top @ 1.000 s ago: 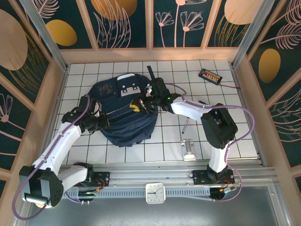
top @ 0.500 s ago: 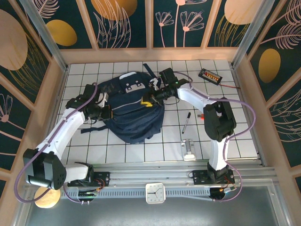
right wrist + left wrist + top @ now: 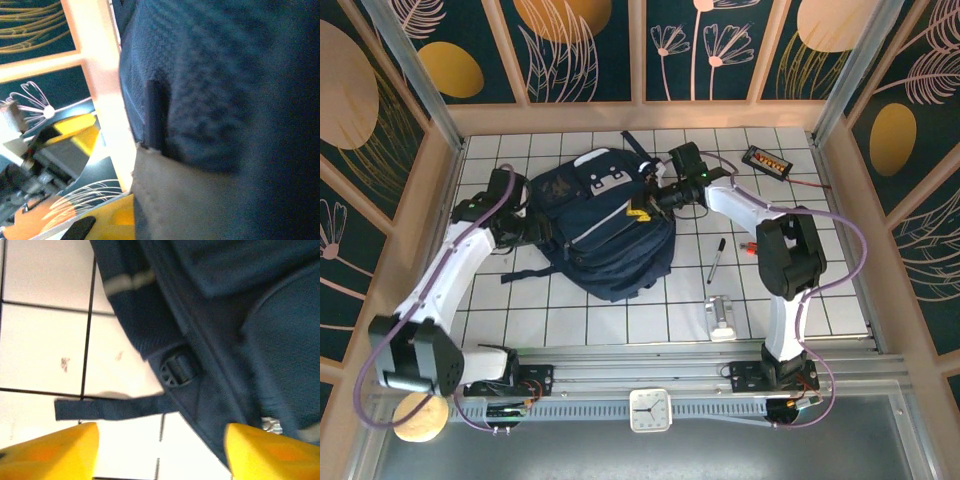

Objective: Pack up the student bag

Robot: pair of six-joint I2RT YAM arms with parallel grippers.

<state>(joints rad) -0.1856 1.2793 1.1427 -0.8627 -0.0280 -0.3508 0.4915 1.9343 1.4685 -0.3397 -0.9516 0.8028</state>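
The bag (image 3: 610, 235) lies on the worktop (image 3: 680, 300), a little to 9 o'clock of its middle. Its pale patch (image 3: 603, 183) points toward 12 o'clock and its bottom toward 5 o'clock. One second ago it lay nearer to 9 o'clock. Since then it was dragged mainly toward 3 o'clock, slightly toward 12 o'clock, and turned a little, so its top now comes near the far edge of the worktop.

The main change is at the left pincer (image 3: 528, 228). Before, it was closed at the bag's 9 o'clock edge. Now its yellow fingers (image 3: 50, 450) stand spread, and between them there is only the worktop, a loose strap (image 3: 115, 408) and the bag's edge with a buckle (image 3: 177, 371). It holds nothing and sits just beside the bag.

The right pincer (image 3: 642, 208) is at the bag's 2 o'clock edge. It is pressed together and, as far as I can judge, it is pinching the fabric there. In its wrist view the bag (image 3: 225, 100) is very close to the lens.

For the task, I judge that moving the bag is finished or nearly finished, and the left arm is free for the next step. The pen (image 3: 716, 258) lies at 3 o'clock of the bag, apart from it, not yet packed. No open compartment can be seen, so the bag probably has to be opened before anything goes in.
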